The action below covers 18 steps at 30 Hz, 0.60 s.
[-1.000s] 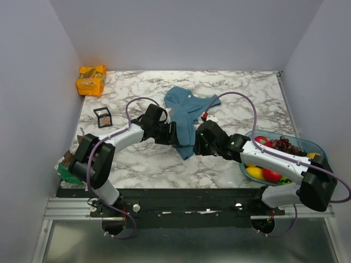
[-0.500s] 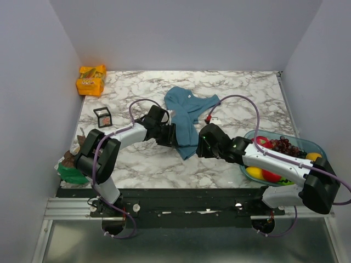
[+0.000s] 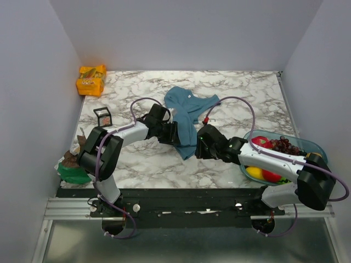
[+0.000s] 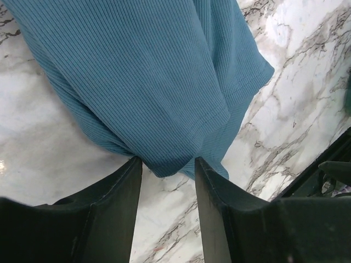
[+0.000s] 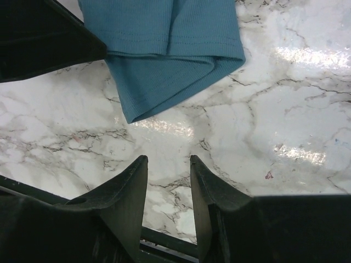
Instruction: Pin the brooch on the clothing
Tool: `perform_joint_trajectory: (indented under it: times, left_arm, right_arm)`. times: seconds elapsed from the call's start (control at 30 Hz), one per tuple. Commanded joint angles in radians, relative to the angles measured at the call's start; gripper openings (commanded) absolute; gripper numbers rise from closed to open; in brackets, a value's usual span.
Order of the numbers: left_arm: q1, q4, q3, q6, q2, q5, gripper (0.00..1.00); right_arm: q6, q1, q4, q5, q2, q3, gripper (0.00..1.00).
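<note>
A teal ribbed tank top lies bunched lengthwise at the middle of the marble table, its white-labelled neck toward the far wall and its folded hem toward the arms. The brooch cannot be made out with certainty in any view. A tiny reddish speck sits on the bare marble in the right wrist view, too small to identify.

The left gripper meets the top from its left side. In its wrist view the left gripper is partly open, with the lowest fold of the tank top reaching into the gap between the black fingers. Neither finger visibly presses the cloth.

The right gripper hangs just beside the hem on the opposite side. Seen from its wrist, the right gripper is likewise parted and holds nothing, with bare marble between its fingers. The corner of the tank top lies just beyond the tips, and the dark body of the left gripper fills that view's upper left corner.

Well apart at the table's left rear stands an orange snack packet, with a small black-framed clear box nearer the arms. At the right edge a teal bowl holds dark grapes with red and yellow fruit.
</note>
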<state>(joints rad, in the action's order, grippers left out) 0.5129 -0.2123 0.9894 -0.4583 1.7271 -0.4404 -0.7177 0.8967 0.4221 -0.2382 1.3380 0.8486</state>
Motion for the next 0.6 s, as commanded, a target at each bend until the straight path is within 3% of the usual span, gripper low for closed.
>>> perform_joint_trajectory:
  times: [0.0, 0.23, 0.33, 0.37, 0.47, 0.57]
  left_arm:
    - [0.007, 0.001, 0.031, 0.003, 0.023, -0.017, 0.52]
    - [0.007, 0.001, 0.034, 0.004, 0.043, -0.027, 0.49]
    - [0.007, 0.007, 0.034, 0.01, 0.045, -0.027, 0.35]
    - [0.007, 0.008, 0.034, 0.013, 0.043, -0.029, 0.21]
    - [0.006, 0.014, 0.035, 0.021, 0.026, -0.037, 0.03]
    - [0.003, 0.008, 0.04, 0.038, -0.036, -0.02, 0.01]
  right_arm:
    - [-0.006, 0.002, -0.042, 0.022, 0.02, -0.005, 0.45]
    - [-0.003, 0.001, -0.055, 0.03, 0.023, -0.008, 0.43]
    - [-0.005, 0.001, -0.062, 0.031, 0.021, -0.017, 0.42]
    - [-0.008, 0.002, -0.065, 0.031, 0.023, -0.019, 0.42]
    - [-0.008, 0.001, -0.069, 0.033, 0.018, -0.026, 0.41]
    - [-0.005, 0.001, -0.068, 0.034, 0.006, -0.032, 0.4]
